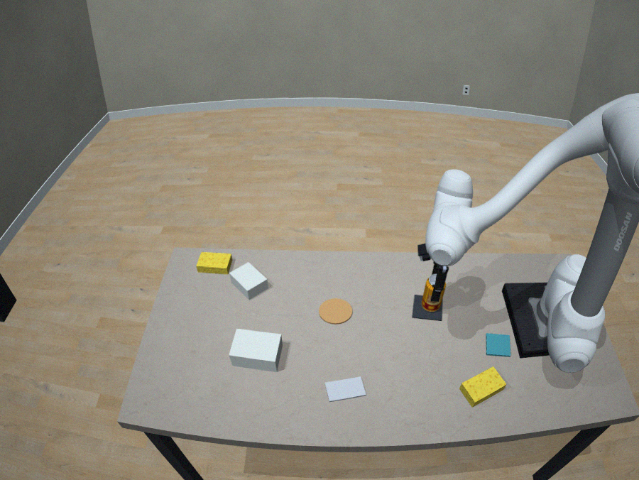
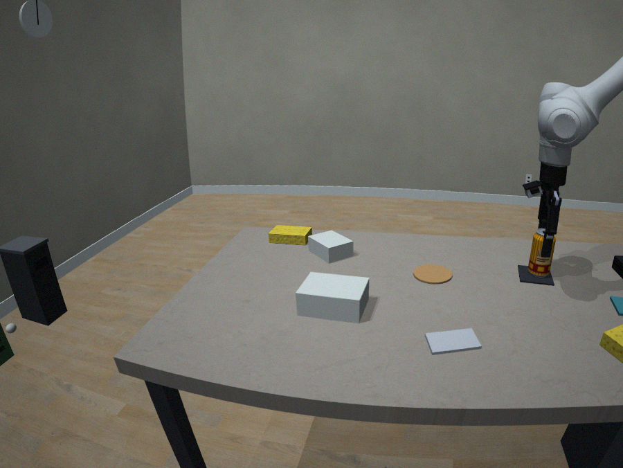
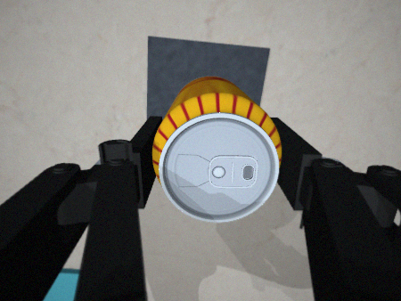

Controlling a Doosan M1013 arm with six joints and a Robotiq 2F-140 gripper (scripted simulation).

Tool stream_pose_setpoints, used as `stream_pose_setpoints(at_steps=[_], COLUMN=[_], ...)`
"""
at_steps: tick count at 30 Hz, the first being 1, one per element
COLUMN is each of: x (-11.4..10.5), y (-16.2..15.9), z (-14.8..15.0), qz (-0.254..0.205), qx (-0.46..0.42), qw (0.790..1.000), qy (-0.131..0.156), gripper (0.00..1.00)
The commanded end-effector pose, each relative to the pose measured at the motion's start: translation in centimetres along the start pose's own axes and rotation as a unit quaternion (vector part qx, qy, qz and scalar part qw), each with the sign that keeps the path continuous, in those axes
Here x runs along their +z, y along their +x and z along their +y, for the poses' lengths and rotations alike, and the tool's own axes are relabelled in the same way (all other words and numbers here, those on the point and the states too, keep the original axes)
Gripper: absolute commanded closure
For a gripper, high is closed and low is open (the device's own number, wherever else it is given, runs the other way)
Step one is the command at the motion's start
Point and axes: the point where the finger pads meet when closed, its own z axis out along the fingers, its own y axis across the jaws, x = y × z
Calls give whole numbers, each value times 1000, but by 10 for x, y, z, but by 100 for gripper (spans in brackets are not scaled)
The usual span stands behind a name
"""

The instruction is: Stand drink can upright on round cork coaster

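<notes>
The yellow and red drink can (image 1: 430,295) stands upright on a dark square coaster (image 1: 427,312) at the right of the table. My gripper (image 1: 436,281) comes straight down over it and is shut on the can near its top. In the wrist view both black finger pads press the can's (image 3: 218,166) sides, with the dark coaster (image 3: 205,73) under it. The round cork coaster (image 1: 335,311) lies flat on the table to the left of the can, apart from it. It also shows in the exterior view (image 2: 432,273), left of the can (image 2: 540,257) and my gripper (image 2: 546,231).
Two white boxes (image 1: 255,349) (image 1: 248,279) and a yellow sponge (image 1: 214,262) lie on the left half. A pale flat card (image 1: 345,388), a second yellow sponge (image 1: 482,385) and a teal square (image 1: 498,344) lie at the front right. The arm's black base plate (image 1: 524,317) is at the right edge.
</notes>
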Motion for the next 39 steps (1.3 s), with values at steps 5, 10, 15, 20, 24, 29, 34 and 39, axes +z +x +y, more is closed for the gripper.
stream_pose_setpoints(at_steps=[5,10,15,20,24,29,34,39], x=[0,0,-4,-23,-41,-66,-91,-100], y=[0,0,0,0,-1,-2,-2,-2], z=[0,0,0,0,0,0,0,-1], qz=[0,0,0,0,0,0,0,0], qx=[0,0,0,0,0,0,0,0], qw=[1000,1000,1000,1000,1000,1000,1000,1000], qy=[0,0,0,0,0,0,0,0], gripper=[90,90,90,90,90,90,90,90])
